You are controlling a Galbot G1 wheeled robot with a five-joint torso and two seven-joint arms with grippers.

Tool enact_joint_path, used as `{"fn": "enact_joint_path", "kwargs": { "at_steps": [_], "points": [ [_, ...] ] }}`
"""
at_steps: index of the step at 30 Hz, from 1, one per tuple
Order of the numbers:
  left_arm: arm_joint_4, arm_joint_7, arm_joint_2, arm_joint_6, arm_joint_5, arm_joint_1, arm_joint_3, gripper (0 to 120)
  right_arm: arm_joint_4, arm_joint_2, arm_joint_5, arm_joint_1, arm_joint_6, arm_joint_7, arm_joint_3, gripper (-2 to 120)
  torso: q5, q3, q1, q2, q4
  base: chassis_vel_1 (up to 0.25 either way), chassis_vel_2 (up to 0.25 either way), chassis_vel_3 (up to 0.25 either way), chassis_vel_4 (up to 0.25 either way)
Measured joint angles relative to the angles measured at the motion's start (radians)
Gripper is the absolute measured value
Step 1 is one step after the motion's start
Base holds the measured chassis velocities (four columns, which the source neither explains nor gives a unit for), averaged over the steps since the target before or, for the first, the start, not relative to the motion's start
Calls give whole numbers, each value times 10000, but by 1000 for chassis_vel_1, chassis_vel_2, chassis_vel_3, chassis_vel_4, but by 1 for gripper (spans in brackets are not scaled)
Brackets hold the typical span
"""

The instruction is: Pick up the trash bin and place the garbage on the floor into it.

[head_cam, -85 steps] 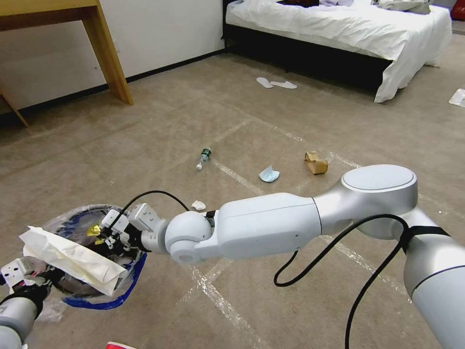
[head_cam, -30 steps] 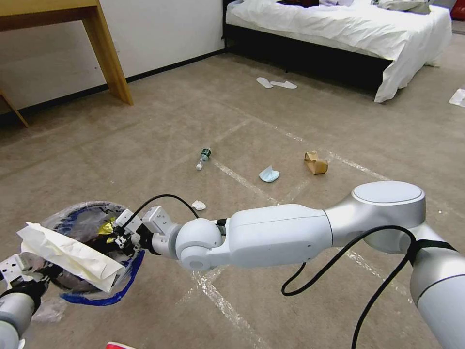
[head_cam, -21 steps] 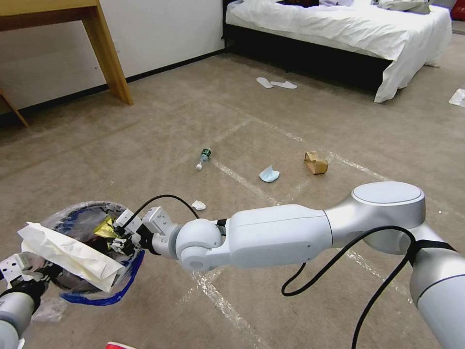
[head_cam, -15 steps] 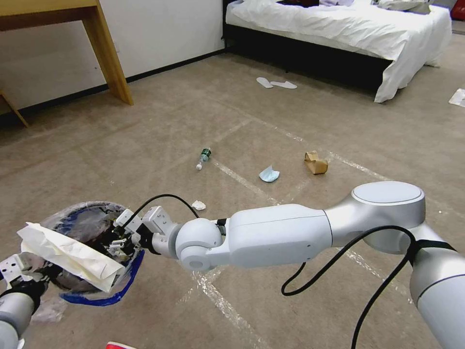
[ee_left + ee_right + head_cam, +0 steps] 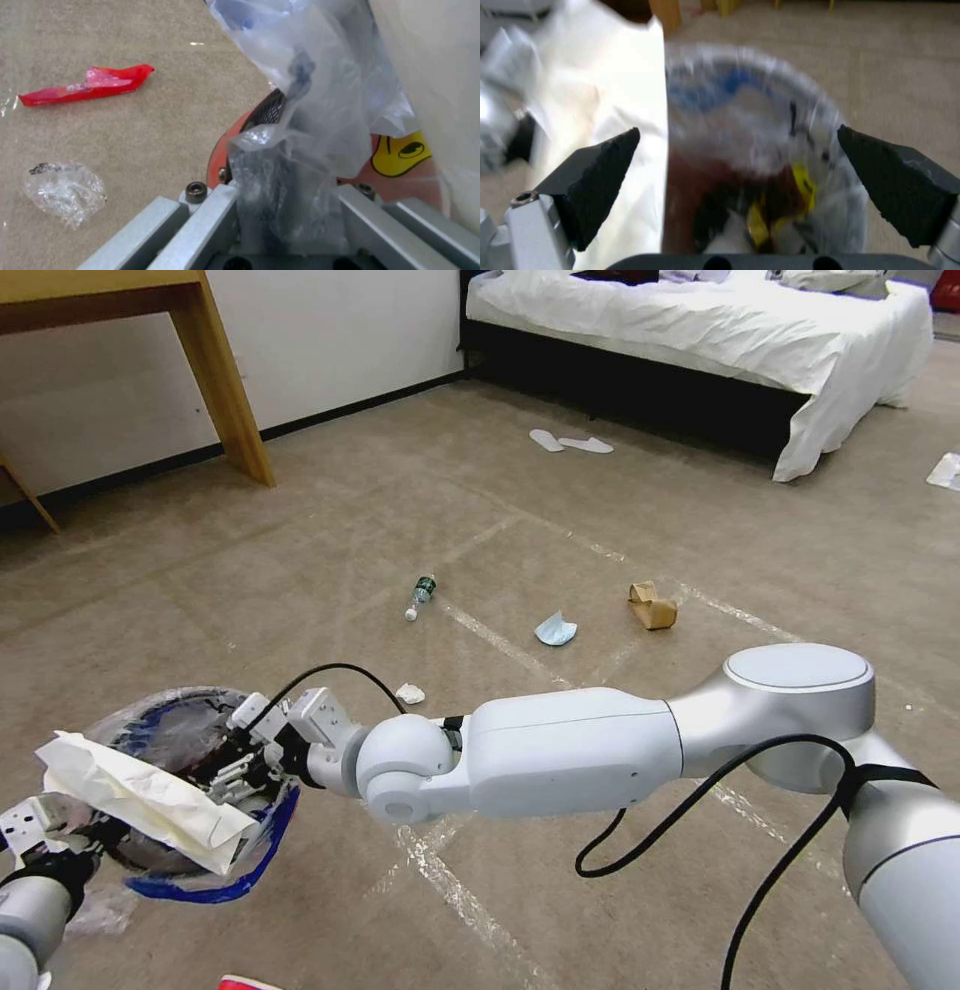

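Note:
The trash bin (image 5: 170,735), lined with a clear, blue-edged bag, hangs at the lower left with a large white paper (image 5: 140,800) across its mouth. My left gripper (image 5: 40,842) is shut on its rim; the left wrist view shows the gripper (image 5: 287,217) clamping liner and red rim (image 5: 227,146). My right gripper (image 5: 235,765) hovers open over the bin's mouth, nothing between its black pads (image 5: 600,180). A yellow packet (image 5: 760,221) lies inside the bin (image 5: 750,150). On the floor (image 5: 350,520) lie a bottle (image 5: 420,596), blue mask (image 5: 555,628), brown paper bag (image 5: 651,607) and tissue (image 5: 409,693).
A red wrapper (image 5: 85,86) and crumpled clear plastic (image 5: 65,193) lie on the carpet beside the bin. A bed (image 5: 700,330) stands at the back right with white slippers (image 5: 570,443) before it. A wooden table leg (image 5: 225,380) rises at the back left.
The right gripper held the yellow packet over the bin, then opened; the packet dropped inside. The gripper has shifted slightly. The left arm and bin stayed put.

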Motion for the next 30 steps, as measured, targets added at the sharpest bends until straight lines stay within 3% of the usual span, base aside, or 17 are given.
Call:
{"fn": "enact_joint_path", "kwargs": {
  "at_steps": [7,9,10,11,12,13,15,16,17,19,22,24,25,30],
  "points": [
    [-25,0,0,0,0,-31,-8,0,817,-376,-48,-200,104,138,1504,100,0,0,0,0,1,0,0,0,0],
    [-25,0,-2,-3,0,-41,-19,0,1159,-593,-154,-330,203,146,2239,100,0,0,0,0,1,0,0,0,0],
    [-27,0,-2,-13,-8,-41,-50,0,1587,-911,-216,-577,307,150,3262,100,1,0,0,0,1,0,0,0,0],
    [-27,0,-2,-13,-8,-41,-50,0,1587,-911,-216,-577,307,150,3262,100,1,0,0,0,1,0,0,0,0],
    [-31,0,12,-20,-16,-30,-83,0,2091,-1299,-216,-926,384,161,4406,100,1,-1,0,1,2,0,0,0,0],
    [-31,0,12,-20,-16,-30,-83,0,2091,-1299,-216,-926,384,161,4406,100,1,-1,0,1,2,0,0,0,0],
    [-31,0,53,-24,-69,-21,-152,0,2692,-2109,-274,-1507,451,41,5935,100,0,-1,0,1,3,0,0,0,0],
    [-30,-10,85,-28,-93,-42,-189,0,3037,-2925,-379,-1985,572,-200,6997,100,6,0,0,1,2,0,0,0,0],
    [-30,-10,85,-28,-93,-42,-189,0,3037,-2925,-379,-1985,572,-200,6997,100,6,0,0,1,2,0,0,0,0],
    [-27,-20,101,-33,-120,-70,-199,0,3559,-4388,-584,-2938,859,-738,8742,100,10,0,0,1,-11,0,0,0,0],
    [-16,-19,97,-39,-126,-73,-198,0,3815,-4915,-644,-3442,1016,-945,9489,100,9,0,1,0,-10,0,0,0,0],
    [4,-28,89,-43,-136,-72,-207,0,4269,-5628,-748,-4706,1229,-1179,11188,100,5,-1,0,2,2,0,0,0,0],
    [4,-28,89,-43,-136,-72,-207,0,4269,-5628,-748,-4706,1229,-1179,11188,100,5,-1,0,2,2,0,0,0,0],
    [-53,-52,94,-44,-187,15,-238,0,4932,-6152,-1320,-7501,1464,-1193,14185,100,5,-1,0,2,-1,0,0,0,0]
  ]
}}
